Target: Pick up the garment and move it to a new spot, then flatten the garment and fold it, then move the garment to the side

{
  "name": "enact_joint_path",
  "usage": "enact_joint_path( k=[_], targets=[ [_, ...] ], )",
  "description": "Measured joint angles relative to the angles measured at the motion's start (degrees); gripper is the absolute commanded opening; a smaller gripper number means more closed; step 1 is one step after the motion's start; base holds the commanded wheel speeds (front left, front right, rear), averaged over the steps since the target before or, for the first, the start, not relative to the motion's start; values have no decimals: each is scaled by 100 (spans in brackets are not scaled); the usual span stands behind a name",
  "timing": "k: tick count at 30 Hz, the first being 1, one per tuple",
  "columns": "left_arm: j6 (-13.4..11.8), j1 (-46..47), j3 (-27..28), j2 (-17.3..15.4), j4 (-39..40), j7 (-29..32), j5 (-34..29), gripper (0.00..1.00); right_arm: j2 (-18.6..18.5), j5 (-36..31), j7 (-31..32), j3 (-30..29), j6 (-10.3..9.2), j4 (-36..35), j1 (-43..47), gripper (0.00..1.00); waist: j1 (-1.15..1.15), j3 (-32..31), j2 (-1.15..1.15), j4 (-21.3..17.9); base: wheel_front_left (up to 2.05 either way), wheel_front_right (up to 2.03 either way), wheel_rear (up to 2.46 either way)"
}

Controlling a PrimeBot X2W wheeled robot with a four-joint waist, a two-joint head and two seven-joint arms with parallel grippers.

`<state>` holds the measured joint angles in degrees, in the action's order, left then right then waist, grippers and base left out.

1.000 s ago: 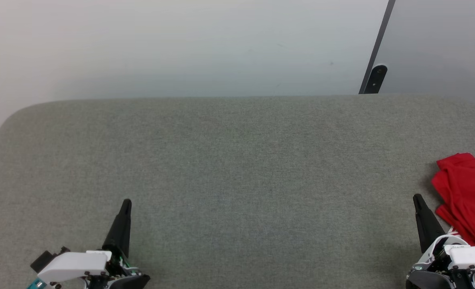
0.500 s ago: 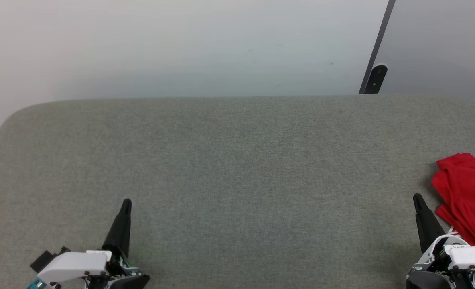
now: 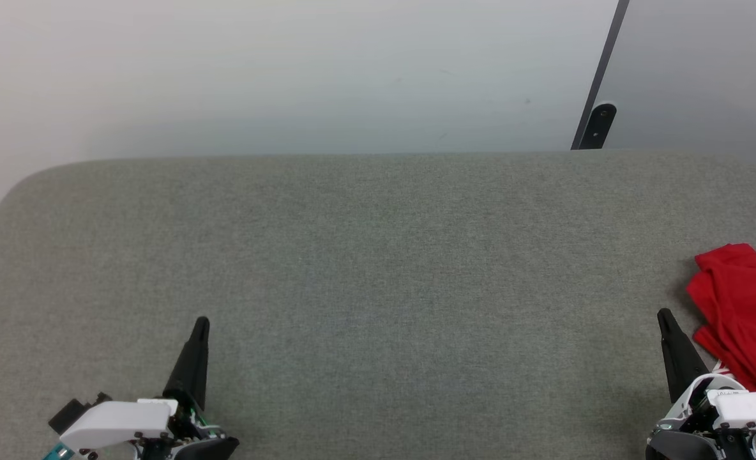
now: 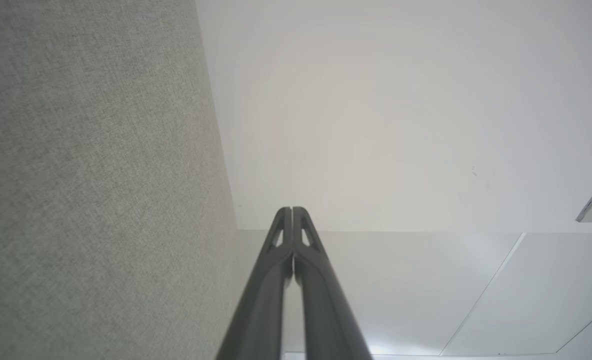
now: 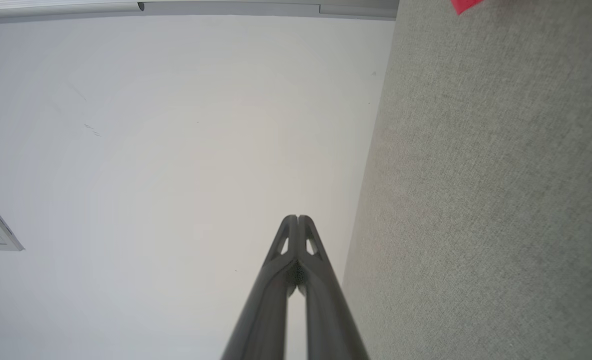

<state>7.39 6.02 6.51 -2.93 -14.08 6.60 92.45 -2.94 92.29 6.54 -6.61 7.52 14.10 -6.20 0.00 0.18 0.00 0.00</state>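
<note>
Head view: the garment lies crumpled at the right edge of the grey padded surface, just beside the right gripper at lower right. The left gripper sits lower left.
Left wrist view: its fingers press together, holding nothing.
Right wrist view: fingers together too, with a red corner of the garment at upper right.

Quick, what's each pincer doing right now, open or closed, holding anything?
Left pincer: closed, holding nothing.
Right pincer: closed, holding nothing; the garment lies beside it, not gripped.
</note>
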Motion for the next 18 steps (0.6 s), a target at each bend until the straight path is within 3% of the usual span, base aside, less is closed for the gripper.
enact_joint_path(
  k=[18],
  targets=[
    [0, 0, 0, 0, 0, 0, 0, 0, 0, 0, 0, 1, 0, 0, 0, 0, 0, 0, 0, 0, 0, 0, 0]
  ],
)
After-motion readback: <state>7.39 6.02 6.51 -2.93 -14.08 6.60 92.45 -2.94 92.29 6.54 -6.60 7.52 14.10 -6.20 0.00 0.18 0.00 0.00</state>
